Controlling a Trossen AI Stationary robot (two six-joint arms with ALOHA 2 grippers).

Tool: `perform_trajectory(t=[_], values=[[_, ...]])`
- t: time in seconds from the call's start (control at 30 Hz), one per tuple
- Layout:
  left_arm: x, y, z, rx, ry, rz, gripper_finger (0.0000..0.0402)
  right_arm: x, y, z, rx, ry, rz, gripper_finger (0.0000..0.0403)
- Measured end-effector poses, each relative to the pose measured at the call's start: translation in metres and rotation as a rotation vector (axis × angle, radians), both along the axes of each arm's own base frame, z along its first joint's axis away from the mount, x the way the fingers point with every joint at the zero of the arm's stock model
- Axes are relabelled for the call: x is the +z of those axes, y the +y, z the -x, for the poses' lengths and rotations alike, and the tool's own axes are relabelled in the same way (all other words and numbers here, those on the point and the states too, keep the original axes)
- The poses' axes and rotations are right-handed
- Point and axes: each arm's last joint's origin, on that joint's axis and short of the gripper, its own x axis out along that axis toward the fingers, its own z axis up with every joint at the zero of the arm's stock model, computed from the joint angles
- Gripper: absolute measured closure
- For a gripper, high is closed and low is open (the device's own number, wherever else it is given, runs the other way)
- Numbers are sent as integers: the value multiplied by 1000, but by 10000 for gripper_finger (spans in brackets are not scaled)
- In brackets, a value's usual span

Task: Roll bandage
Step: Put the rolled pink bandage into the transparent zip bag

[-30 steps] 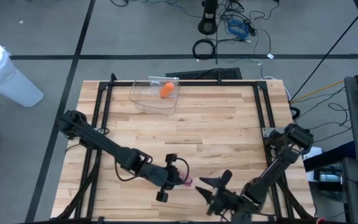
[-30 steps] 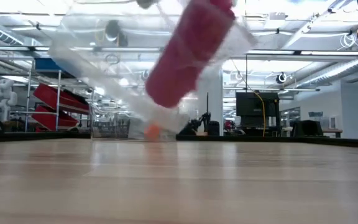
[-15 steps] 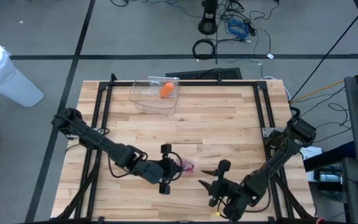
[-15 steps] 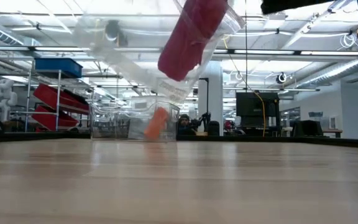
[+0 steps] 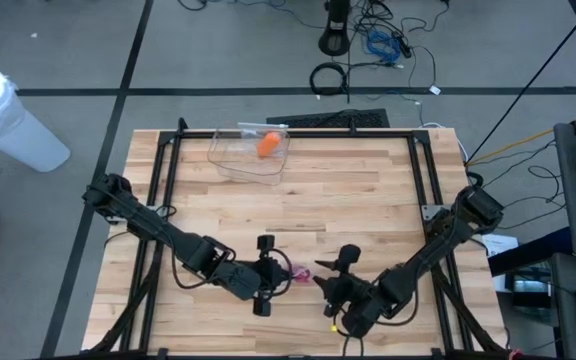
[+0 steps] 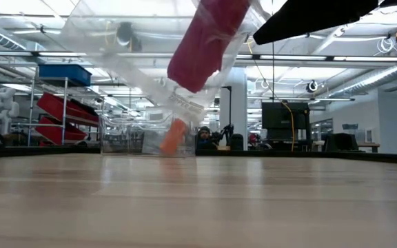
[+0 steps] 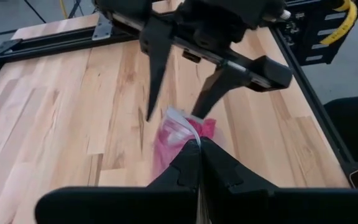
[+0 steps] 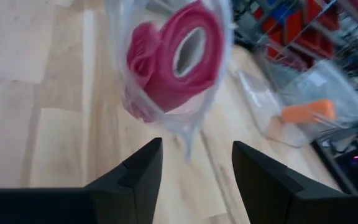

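Observation:
A pink bandage roll (image 8: pixel 166 59) sits inside a clear plastic bag (image 8: pixel 194 124), seen in the low view as the bag (image 6: pixel 150 69) hanging tilted above the table. My left gripper (image 7: pixel 199 149) is shut on the bag near the table's near middle (image 5: pixel 268 275). My right gripper (image 8: pixel 194 168) is open just right of the bag (image 5: pixel 330 272). Its two fingers (image 7: pixel 154 87) stand on either side of the bag's far end, and I see no touch. My left gripper pinches an edge of the clear bag (image 7: pixel 194 138) between its two shut fingers, coming from the table's left and slanting down. The bag with the pink roll is lifted clear of the table and tilts away from the fingers toward my right gripper.
A clear plastic container (image 5: pixel 248 152) holding an orange roll (image 5: pixel 268 145) stands at the table's far edge, left of centre. A black frame (image 5: pixel 298 132) runs around the tabletop. Bare wood lies between the container and the grippers.
My right gripper has moved toward the table's left and far edge, up to the bag, and has turned at the wrist; it stays open. My left gripper has risen a little with the bag, which now hangs higher above the table.

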Motion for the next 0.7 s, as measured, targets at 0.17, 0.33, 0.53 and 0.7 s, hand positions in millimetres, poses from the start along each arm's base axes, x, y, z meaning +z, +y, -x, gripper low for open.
perform_trajectory(t=[0.17,0.33,0.53,0.7], values=[[0,0,0,1,4,-1,395,1,-7,-10,26,15,-57,268],[-2,1,1,3,28,-12,395,1,-8,-13,65,42,-44,338],[-11,9,5,56,110,-97,395,1,-11,-15,73,64,-28,401],[-29,20,7,67,165,-146,393,-7,-29,-19,63,176,-99,403]])
